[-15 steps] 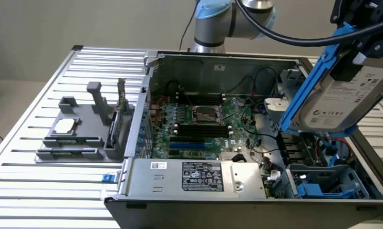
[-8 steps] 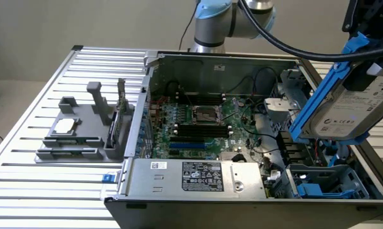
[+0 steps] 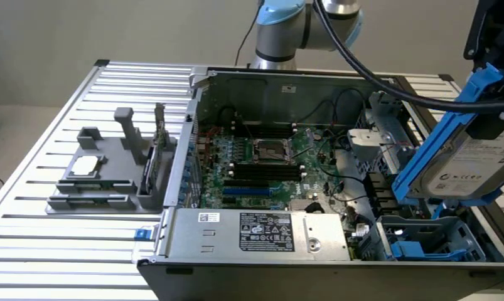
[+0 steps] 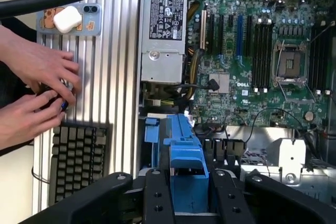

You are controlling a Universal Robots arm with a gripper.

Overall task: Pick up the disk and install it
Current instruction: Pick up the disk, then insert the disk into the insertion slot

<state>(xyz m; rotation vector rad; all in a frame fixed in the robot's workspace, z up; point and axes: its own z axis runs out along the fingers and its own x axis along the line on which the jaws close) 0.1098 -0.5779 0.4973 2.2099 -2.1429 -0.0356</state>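
one disk is held tilted in the gripper, whose two black fingers are closed partway onto its blue carrier, one at each side. it is hung in the air over the blue drive bay of the one open computer case. one power supply and one motherboard are seen inside. farther off, one keyboard and one phone are laid on the slatted table, and two hands are seen beside the keyboard.
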